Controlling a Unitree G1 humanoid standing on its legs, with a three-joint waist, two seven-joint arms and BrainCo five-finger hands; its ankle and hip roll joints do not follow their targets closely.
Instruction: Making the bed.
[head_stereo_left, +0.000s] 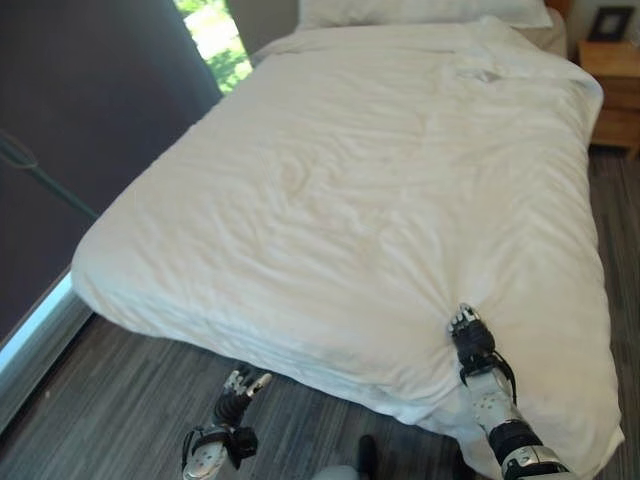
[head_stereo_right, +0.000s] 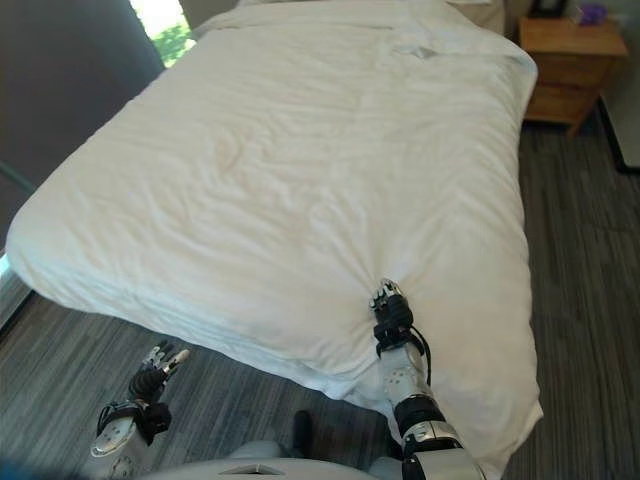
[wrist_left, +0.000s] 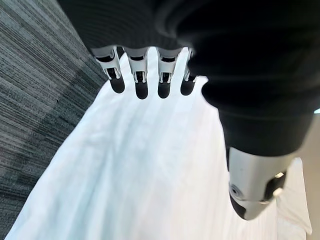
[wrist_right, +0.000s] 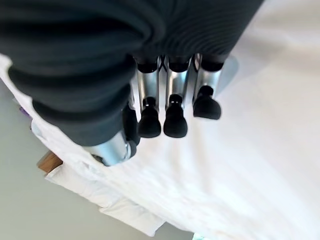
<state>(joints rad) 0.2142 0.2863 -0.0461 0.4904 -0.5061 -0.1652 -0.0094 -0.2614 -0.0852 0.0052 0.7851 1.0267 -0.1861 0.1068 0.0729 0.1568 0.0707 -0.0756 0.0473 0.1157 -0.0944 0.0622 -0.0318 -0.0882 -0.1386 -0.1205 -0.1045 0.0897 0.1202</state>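
Two hands at work by the bed's foot: right hand (head_stereo_left: 471, 338) gripping the white duvet (head_stereo_left: 350, 190) near that corner, fingers closed, pinching the fabric; left hand (head_stereo_left: 237, 392) low beside the overhang, loose and empty; duvet spread over the bed (head_stereo_right: 520, 400).

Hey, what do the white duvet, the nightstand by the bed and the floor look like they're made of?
Duvet: soft matte white fabric, probably cotton; it creases and puckers where the right hand grips it. Nightstand: wood or wood veneer, judging by its warm brown, smooth faces. Floor: grey streaked planks, possibly laminate or vinyl; hard to tell. The left hand hangs above the floor.
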